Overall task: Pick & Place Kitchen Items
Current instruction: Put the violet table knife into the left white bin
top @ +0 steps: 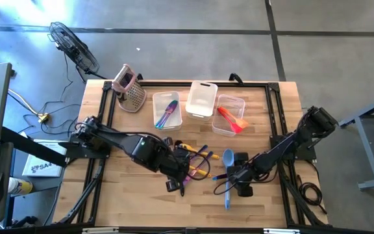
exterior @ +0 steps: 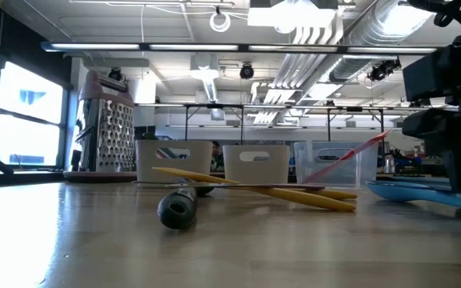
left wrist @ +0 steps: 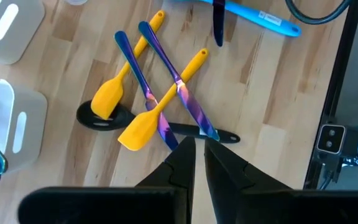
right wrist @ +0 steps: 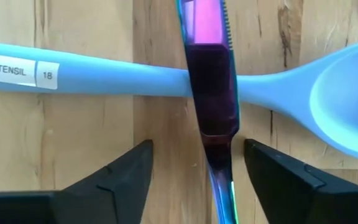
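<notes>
Crossing the blue spoon [right wrist: 104, 78] on the counter [right wrist: 86, 149], an iridescent purple knife [right wrist: 211, 81] lies between the right hand's [right wrist: 194, 180] fingers [right wrist: 123, 180], which stand apart on either side of its handle without touching it. Just beside, the left hand [left wrist: 195, 155] hovers with fingers pressed nearly together, empty, above a crossed pile of two yellow spatulas [left wrist: 143, 127], more purple cutlery [left wrist: 135, 71] and a black spoon [left wrist: 101, 117].

Yellow spatulas [exterior: 294, 194] side by side on table [exterior: 94, 240], grater [exterior: 106, 132], tubs [exterior: 254, 164] behind
</notes>
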You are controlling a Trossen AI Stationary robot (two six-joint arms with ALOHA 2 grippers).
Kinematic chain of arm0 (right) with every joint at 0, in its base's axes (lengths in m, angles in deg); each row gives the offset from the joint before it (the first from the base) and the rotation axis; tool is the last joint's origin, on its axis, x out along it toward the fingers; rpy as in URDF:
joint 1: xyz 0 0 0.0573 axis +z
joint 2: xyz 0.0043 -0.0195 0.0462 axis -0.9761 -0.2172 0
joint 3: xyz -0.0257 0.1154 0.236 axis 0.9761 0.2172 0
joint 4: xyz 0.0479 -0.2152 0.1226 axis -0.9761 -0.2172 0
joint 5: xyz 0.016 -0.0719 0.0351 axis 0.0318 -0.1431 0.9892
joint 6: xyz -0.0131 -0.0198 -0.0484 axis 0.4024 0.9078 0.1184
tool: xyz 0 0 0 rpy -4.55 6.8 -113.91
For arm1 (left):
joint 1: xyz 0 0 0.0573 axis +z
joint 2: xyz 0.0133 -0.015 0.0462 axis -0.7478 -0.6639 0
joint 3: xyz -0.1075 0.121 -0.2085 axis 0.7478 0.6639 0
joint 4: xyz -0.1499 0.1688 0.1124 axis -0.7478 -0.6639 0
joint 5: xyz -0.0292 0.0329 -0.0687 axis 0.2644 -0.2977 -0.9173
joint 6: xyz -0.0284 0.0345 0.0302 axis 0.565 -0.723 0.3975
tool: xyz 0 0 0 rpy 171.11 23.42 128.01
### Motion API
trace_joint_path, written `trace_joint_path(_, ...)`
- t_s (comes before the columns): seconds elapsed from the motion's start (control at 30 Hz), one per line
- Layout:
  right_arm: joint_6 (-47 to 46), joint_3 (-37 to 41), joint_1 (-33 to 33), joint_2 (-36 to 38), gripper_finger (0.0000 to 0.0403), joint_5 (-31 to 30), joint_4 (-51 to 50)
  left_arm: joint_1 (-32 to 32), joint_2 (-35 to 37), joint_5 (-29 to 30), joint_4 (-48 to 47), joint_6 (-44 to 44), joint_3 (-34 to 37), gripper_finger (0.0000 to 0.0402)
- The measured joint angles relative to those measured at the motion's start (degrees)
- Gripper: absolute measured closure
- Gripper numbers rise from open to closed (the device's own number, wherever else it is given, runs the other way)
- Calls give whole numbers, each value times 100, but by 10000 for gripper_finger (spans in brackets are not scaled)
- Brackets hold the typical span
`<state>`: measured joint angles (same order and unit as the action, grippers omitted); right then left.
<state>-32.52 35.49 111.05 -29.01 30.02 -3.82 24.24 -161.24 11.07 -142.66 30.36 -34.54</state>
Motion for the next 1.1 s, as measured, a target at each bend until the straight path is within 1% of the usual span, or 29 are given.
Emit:
trace_joint_path(0.37,124,4,-138,-2,253,24,-22,2,0,0,107,0,0,371)
trace_joint_path(0.77,133,11,-138,-4,364,121,2,2,2,15,160,0,0,371)
trace_joint_path(0.93,124,11,-138,-4,366,122,3,2,2,19,162,0,0,371)
trace_joint_path(1.1,-139,12,-132,-8,346,-44,4,2,2,22,160,0,0,371)
